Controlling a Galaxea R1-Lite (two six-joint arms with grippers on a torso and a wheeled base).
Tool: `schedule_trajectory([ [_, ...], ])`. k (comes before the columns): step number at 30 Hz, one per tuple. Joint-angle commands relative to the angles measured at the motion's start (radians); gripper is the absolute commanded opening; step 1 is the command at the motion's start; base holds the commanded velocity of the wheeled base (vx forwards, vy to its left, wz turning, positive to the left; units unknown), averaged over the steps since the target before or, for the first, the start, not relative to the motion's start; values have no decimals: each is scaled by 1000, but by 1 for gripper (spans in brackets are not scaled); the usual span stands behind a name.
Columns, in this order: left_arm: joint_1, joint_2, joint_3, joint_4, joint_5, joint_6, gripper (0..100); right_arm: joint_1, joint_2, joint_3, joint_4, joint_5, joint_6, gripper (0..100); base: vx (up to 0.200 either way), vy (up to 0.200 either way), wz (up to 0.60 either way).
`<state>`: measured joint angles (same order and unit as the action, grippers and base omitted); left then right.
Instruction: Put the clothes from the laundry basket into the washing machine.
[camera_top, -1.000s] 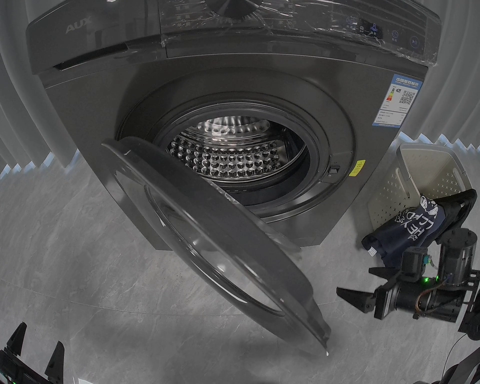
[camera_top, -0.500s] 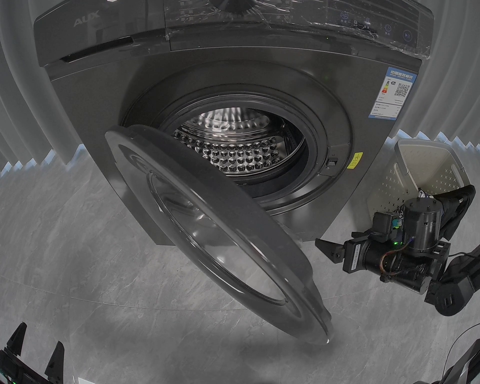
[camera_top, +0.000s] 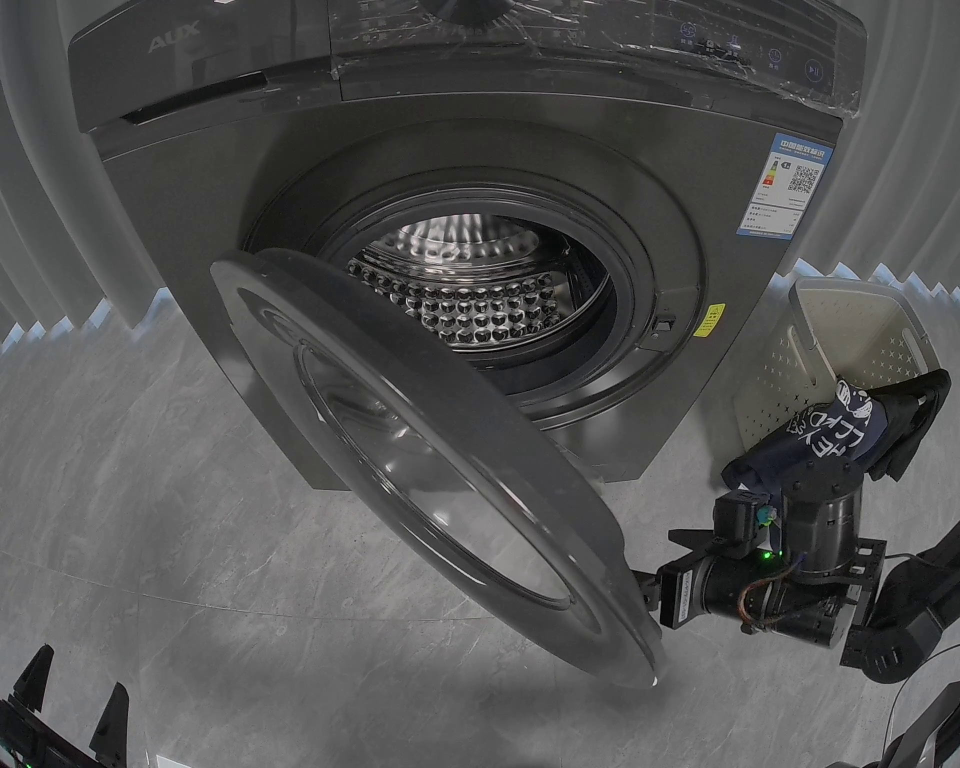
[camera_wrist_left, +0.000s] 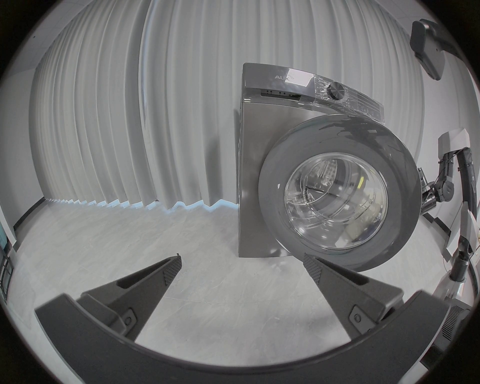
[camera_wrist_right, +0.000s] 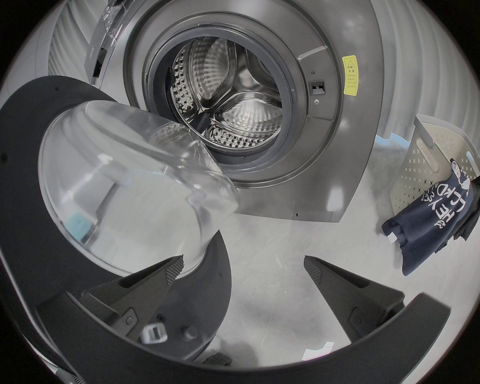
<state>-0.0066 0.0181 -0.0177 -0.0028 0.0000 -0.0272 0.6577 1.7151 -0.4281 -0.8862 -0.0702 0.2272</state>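
Observation:
The grey washing machine (camera_top: 200, 190) stands with its round door (camera_top: 430, 470) swung open toward me and its steel drum (camera_top: 470, 290) bare inside. A cream laundry basket (camera_top: 870, 330) sits on the floor to the machine's right, with a navy printed shirt (camera_top: 830, 440) draped over its near rim. My right gripper (camera_top: 650, 592) hangs low beside the door's outer edge, open and holding nothing. In the right wrist view this gripper (camera_wrist_right: 242, 265) faces the drum (camera_wrist_right: 225, 100), one finger against the door's inner bowl (camera_wrist_right: 130, 185), the shirt (camera_wrist_right: 430, 220) off to the side. My left gripper (camera_top: 70, 700) stays open, low at the near left.
Pleated white curtains (camera_wrist_left: 125, 125) run behind the machine. Grey tiled floor (camera_top: 200, 560) lies open to the left of the door. The swung door takes up the space in front of the drum. The left wrist view sees the door's outer face (camera_wrist_left: 340, 195).
Within the last half second my right arm dropped from beside the basket down to the door's lower outer edge, uncovering the navy shirt. Before that, the head camera shifted slightly. The left gripper has not moved.

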Motion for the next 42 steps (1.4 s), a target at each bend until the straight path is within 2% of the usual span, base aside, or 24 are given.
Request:
schedule_trajectory([
  [1, 0, -15, 18, 0, 0, 1, 100, 39, -75, 55, 0, 13, 0, 100, 0, 0, 0],
  [6, -1, -15, 16, 0, 0, 1, 100, 103, -111, 117, -2, 33, 0, 100, 0, 0, 0],
  [8, 0, -15, 16, 0, 0, 1, 100, 142, -111, 141, -20, 69, 4, 100, 0, 0, 0],
  [9, 0, -15, 16, 0, 0, 1, 100, 142, -111, 141, -20, 69, 4, 100, 0, 0, 0],
  [10, 0, -15, 18, 0, 0, 1, 100, 168, -103, 160, -59, 79, 6, 100, 0, 0, 0],
  [12, 0, -15, 16, 0, 0, 1, 100, 174, -95, 170, -96, 78, 11, 100, 0, 0, 0],
  [15, 0, -15, 18, 0, 0, 1, 100, 157, -77, 170, -128, 67, 9, 100, 0, 0, 0],
  [19, 0, -15, 16, 0, 0, 1, 100, 51, -75, 155, -128, 46, -2, 100, 0, 0, 0],
  [22, 0, -15, 16, 0, 0, 3, 100, -21, -63, 104, -122, 21, -6, 100, 0, 0, 0],
  [26, -1, -15, 16, 0, 0, 3, 100, -93, 3, -12, -131, 18, -2, 100, 0, 0, 0],
  [33, 0, -15, 16, 0, 0, 1, 100, -81, 118, -133, -131, 18, 3, 100, 0, 0, 0],
  [37, 0, -15, 16, 0, 0, 1, 100, -70, 144, -139, -137, 18, 3, 100, 0, 0, 0],
  [38, 0, -15, 18, 0, 0, 0, 100, -27, 153, -129, -151, 18, 4, 100, 0, 0, 0],
  [42, 0, -15, 18, 0, 0, 1, 100, 8, 152, -115, -152, 18, 4, 100, 0, 0, 0],
])
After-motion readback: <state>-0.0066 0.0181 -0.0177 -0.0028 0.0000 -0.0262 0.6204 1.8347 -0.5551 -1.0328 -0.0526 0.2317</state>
